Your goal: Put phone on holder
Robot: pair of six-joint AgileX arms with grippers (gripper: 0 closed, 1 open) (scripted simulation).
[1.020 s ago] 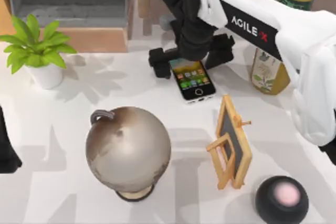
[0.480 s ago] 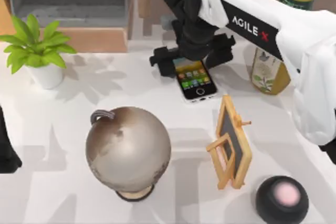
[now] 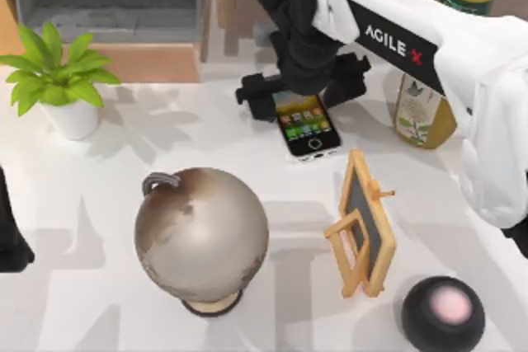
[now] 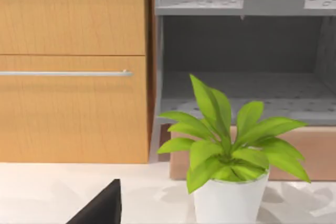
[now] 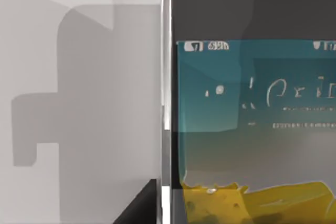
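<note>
Phone (image 3: 308,125) flat on the white table (image 3: 99,204), screen up, toward the far middle, home-button end nearest the camera side, far end tucked under the right gripper (image 3: 301,88). Seen close in the right wrist view too, phone (image 5: 252,103) with its pale edge against bare tabletop and a grey shadow beside it. Right gripper low over the phone's far end, black fingers spread wide to either side, one (image 3: 256,88) sticking out to the left and one (image 3: 353,72) to the right; whether the pads touch the phone, cannot tell. White right arm (image 3: 429,55) reaching in from the right edge.

Holder (image 3: 363,224), a small wooden easel with a dark board, upright near the phone's near end but apart from it. Globe (image 3: 202,237) left of the holder. Black round speaker (image 3: 443,312) at the near right corner. Bottle (image 3: 423,113) right of the phone. Potted plant (image 3: 58,80) at far left, also in the left wrist view (image 4: 231,161). Left arm (image 3: 10,237) parked at the left edge.
</note>
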